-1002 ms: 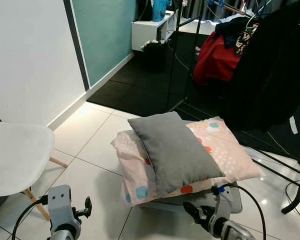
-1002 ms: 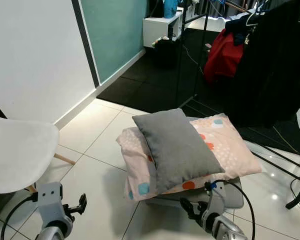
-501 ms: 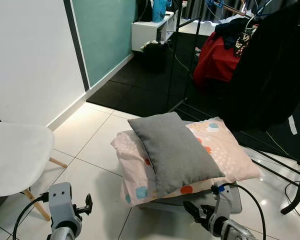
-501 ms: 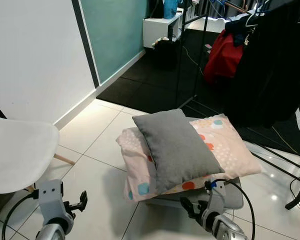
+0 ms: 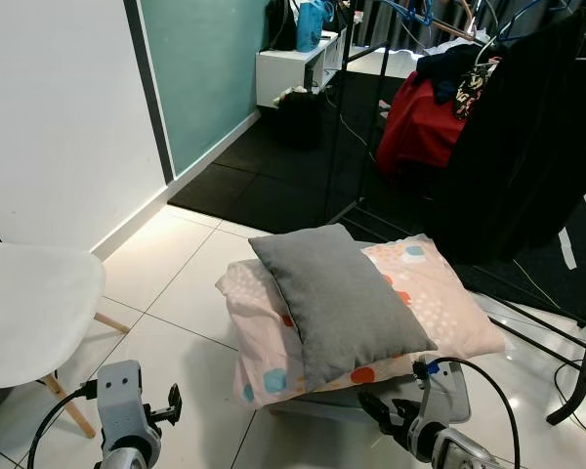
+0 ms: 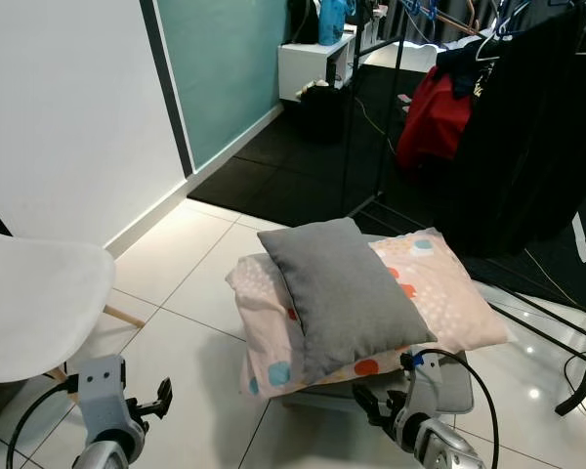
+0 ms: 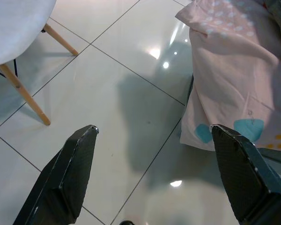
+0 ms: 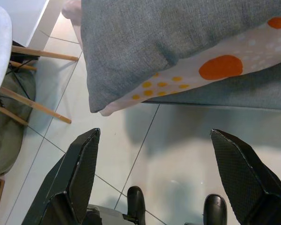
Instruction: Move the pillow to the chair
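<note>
A low grey stool carries two stacked pillows: one grey pillow (image 5: 337,298) atop one dotted pink pillow (image 5: 439,303), beside one white chair (image 5: 29,313). Left wrist view: left gripper (image 7: 154,180), fingers spread over tile. Right wrist view: right gripper (image 8: 154,183), fingers apart below both pillows.

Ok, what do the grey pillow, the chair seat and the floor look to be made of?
Grey pillow: woven fabric, matte; a coarse weave shows in the right wrist view. Chair: the white seat looks like moulded plastic, smooth and matte, on what seem to be wooden legs. Floor: glossy ceramic-looking tiles, with grout lines and bright light reflections.
</note>
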`<state>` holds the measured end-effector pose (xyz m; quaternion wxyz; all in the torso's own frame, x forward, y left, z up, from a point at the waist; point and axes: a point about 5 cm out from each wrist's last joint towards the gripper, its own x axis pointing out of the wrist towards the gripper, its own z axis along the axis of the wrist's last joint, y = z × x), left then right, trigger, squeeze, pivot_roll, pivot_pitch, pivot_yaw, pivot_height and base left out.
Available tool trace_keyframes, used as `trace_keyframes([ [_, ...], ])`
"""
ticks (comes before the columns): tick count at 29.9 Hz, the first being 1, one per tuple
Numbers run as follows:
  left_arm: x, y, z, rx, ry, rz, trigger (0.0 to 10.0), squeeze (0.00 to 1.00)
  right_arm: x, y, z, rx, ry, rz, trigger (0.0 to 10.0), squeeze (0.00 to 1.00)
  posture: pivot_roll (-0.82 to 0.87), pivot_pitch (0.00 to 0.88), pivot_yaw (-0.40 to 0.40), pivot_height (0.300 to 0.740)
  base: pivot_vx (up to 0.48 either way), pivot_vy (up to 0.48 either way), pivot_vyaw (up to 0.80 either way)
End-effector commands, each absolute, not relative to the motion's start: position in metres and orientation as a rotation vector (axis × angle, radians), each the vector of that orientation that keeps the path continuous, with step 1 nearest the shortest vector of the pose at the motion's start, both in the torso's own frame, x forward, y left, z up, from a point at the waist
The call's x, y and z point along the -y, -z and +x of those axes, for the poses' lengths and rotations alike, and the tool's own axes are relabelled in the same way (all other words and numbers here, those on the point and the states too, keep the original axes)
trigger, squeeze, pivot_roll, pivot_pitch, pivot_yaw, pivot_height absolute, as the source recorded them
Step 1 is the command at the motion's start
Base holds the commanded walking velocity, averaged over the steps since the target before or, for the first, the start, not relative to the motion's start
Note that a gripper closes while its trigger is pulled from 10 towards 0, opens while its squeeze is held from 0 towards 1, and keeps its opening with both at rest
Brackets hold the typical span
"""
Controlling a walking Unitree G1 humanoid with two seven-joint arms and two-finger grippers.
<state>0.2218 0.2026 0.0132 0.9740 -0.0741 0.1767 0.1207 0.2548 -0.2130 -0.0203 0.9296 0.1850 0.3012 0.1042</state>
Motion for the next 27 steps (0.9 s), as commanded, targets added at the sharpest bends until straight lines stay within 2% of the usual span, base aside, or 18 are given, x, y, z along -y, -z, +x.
trace_keyframes([
  [1,-0.2046,-0.0085,0.2179,-0.378,-0.241,-0.129,10.0,0.00,0.2164,0.0234,0.2507,-0.631,-0.204,0.379,10.0,0.00,-0.07,0.039,-0.031,0.740,0.000,0.000,0.00],
  [27,-0.2030,-0.0111,0.2183,-0.370,-0.238,-0.127,10.0,0.00,0.2153,0.0234,0.2507,-0.629,-0.209,0.379,10.0,0.00,-0.07,0.045,-0.030,0.740,0.000,0.000,0.00],
])
